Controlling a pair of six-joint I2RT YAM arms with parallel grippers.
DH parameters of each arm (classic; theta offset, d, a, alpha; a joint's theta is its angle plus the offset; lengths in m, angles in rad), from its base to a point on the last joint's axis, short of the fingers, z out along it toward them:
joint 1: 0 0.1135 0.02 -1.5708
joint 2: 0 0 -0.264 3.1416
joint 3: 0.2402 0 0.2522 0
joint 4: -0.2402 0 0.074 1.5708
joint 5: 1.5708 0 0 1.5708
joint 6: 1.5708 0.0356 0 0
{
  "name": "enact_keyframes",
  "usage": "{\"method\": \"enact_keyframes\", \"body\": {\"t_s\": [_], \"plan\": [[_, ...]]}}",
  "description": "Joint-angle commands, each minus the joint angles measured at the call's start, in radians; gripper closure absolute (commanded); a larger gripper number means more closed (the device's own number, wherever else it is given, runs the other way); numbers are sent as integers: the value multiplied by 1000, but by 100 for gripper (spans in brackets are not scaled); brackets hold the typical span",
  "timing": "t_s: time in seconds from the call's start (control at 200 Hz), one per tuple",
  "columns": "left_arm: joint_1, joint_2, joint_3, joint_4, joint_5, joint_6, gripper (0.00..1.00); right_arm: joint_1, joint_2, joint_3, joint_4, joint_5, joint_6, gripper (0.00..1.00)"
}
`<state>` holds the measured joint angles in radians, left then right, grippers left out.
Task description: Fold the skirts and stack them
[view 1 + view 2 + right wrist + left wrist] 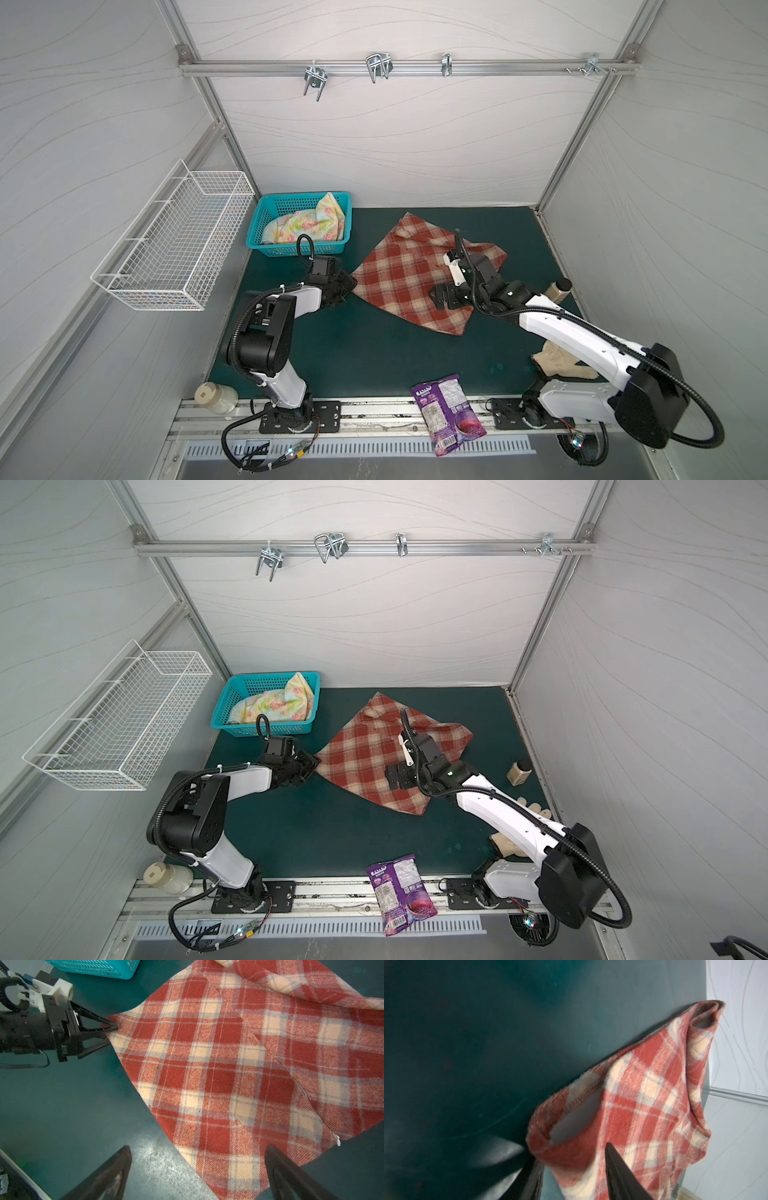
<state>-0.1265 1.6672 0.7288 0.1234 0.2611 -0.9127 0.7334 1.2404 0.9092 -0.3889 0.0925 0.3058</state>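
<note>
Dark green matting (353, 353) covers my work surface inside a pale-walled booth. The rust-red and cream plaid wool skirt (409, 276) lies spread on it just past centre toward one o'clock, with its far edge rumpled and turned over on itself. My left gripper (351, 282) is at the skirt's nine o'clock corner. Its black fingers (618, 1169) are pinched onto that corner, with the doubled hem bunched between them. My right gripper (438, 297) hangs over the skirt's three o'clock half, pointing toward nine o'clock with its jaws spread wide. I cannot tell whether it touches the cloth. The pastel yellow and blue skirt with pink flowers (307, 224) is heaped in the teal plastic mesh basket (282, 248) at ten o'clock. A cream knit glove (557, 359) lies at four o'clock, partly under my right arm. A purple snack packet (446, 411) overhangs the six o'clock edge. A small tan bottle with a dark cap (559, 291) lies at three o'clock, and a white lidded jar (216, 397) stands at seven o'clock.
</note>
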Motion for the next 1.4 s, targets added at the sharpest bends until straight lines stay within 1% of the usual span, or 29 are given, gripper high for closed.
{"method": "enact_keyframes", "body": {"t_s": [0.0,0.24,0.245,0.26,0.275,0.38,0.395,0.415,0.505,0.52,0.555,0.765,0.885,0.991,1.246,1.396], "plan": [[2,54,6,-55,-21,9,64,14,-21,-12,15,12,-10,1],[1,27,-3,-62,-28,11,72,35,-15,-33,41,5,-22,1],[1,27,-3,-63,-28,11,72,35,-15,-33,41,5,-22,1],[1,23,-2,-67,-29,13,78,38,-12,-37,46,3,-27,1],[2,18,1,-72,-31,13,79,40,-12,-40,49,1,-30,1],[2,-13,29,-118,-31,33,81,62,-2,-57,61,-9,-47,1],[1,-18,35,-125,-31,37,84,67,-2,-60,63,-11,-51,1],[1,-25,42,-136,-32,41,86,72,0,-63,66,-12,-54,1],[2,-54,86,-185,-32,63,86,104,1,-80,77,-16,-66,1],[2,-59,95,-194,-32,68,91,112,2,-83,79,-14,-69,1],[1,-68,117,-216,-33,76,93,125,3,-87,81,-12,-76,1],[2,-139,234,-337,-15,115,95,229,22,-125,110,6,-119,1],[2,-199,286,-387,-12,127,95,297,36,-140,116,61,-149,1],[3,-216,357,-443,14,137,95,343,48,-146,124,110,-164,1],[2,-210,475,-512,36,150,95,404,133,-167,151,174,-166,4],[3,-195,511,-515,47,142,95,406,209,-163,187,152,-148,8]]}}
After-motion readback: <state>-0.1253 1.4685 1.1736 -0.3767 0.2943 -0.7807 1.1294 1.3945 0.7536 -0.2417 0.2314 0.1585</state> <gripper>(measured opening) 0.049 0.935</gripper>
